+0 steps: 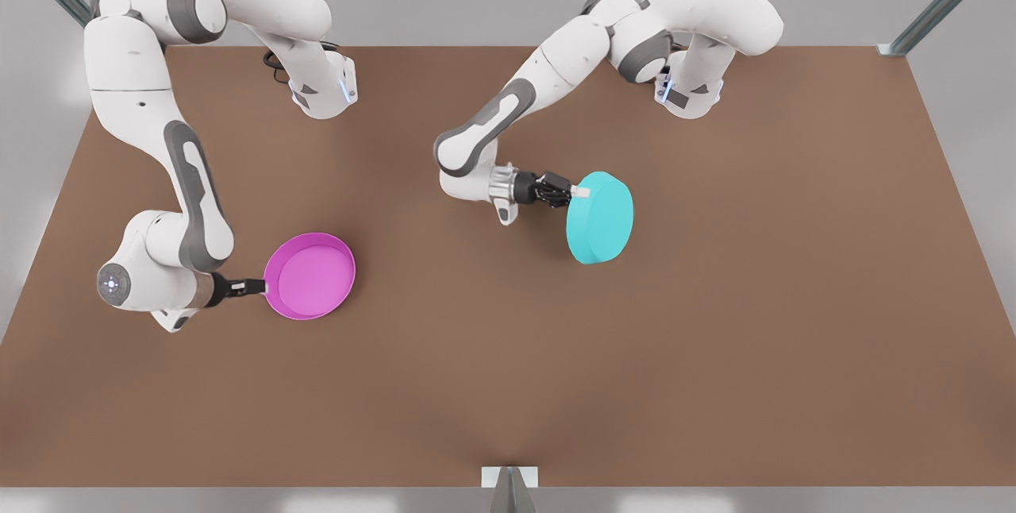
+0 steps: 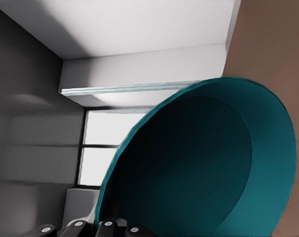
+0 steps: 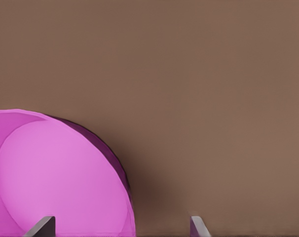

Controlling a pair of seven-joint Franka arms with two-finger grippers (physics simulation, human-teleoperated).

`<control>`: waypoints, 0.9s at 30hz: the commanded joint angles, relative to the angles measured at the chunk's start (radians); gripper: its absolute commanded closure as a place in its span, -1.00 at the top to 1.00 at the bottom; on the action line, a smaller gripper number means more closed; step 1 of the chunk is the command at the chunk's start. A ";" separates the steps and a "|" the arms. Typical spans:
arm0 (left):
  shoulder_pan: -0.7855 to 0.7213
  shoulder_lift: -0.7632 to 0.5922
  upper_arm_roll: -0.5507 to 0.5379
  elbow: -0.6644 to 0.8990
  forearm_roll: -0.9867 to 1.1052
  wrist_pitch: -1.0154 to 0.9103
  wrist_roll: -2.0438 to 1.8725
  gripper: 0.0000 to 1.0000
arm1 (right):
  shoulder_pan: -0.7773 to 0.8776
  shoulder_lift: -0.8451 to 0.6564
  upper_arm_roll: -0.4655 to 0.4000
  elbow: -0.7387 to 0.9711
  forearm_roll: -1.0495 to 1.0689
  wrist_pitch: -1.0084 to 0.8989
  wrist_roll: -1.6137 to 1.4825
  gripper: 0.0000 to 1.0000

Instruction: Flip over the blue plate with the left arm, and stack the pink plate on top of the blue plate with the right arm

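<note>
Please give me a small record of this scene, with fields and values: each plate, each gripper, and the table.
blue plate: lifted off the table, tilted on edge, base toward the front camera
left gripper: shut on the blue plate's rim, at the front view's middle
pink plate: open side up, at the front view's left
right gripper: at the pink plate's rim; fingers spread in the right wrist view, one finger over the plate
table: brown surface
stacking: not yet done

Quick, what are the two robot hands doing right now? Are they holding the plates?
Left gripper: shut on the rim of the blue plate, holding it tilted up.
Right gripper: open, at the rim of the pink plate.
</note>
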 commanded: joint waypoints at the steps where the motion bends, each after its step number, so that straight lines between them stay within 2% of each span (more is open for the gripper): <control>1: -0.001 0.002 0.001 0.000 -0.009 0.001 -0.002 -0.57 | -0.007 -0.003 0.000 0.000 0.000 -0.002 -0.010 1.00; 3: -0.009 0.019 -0.001 0.000 0.002 -0.004 -0.002 -0.57 | 0.055 -0.007 0.003 0.059 0.000 -0.027 -0.025 1.00; 6: -0.015 0.033 0.001 0.008 0.002 -0.004 -0.002 -0.57 | 0.053 0.000 0.003 0.112 -0.002 -0.053 -0.032 1.00; 13: -0.022 0.056 -0.001 0.023 0.002 -0.021 -0.013 -0.57 | 0.024 0.007 -0.008 0.072 0.001 -0.051 0.013 1.00; 14: -0.022 0.056 -0.001 0.021 0.002 -0.018 -0.022 0.09 | 0.010 -0.007 -0.008 0.017 0.004 -0.051 0.016 1.00; 15: -0.022 0.056 -0.001 0.021 0.002 -0.016 -0.025 0.33 | 0.009 -0.027 -0.006 -0.036 0.009 -0.051 0.016 1.00; 17: -0.024 0.062 -0.001 0.021 0.002 -0.016 -0.027 0.42 | -0.030 -0.070 0.015 -0.139 0.012 -0.025 0.017 1.00; 20: -0.036 0.067 -0.001 0.021 0.002 -0.018 -0.027 0.42 | -0.033 -0.084 0.017 -0.208 0.020 0.082 0.065 1.00; 24: -0.047 0.078 -0.007 0.026 -0.009 -0.016 -0.024 0.42 | -0.068 -0.078 0.017 -0.218 0.063 0.137 0.062 1.00; 27: -0.045 0.088 -0.059 0.055 -0.032 -0.006 -0.025 0.45 | -0.060 -0.069 0.035 -0.218 0.078 0.133 0.027 1.00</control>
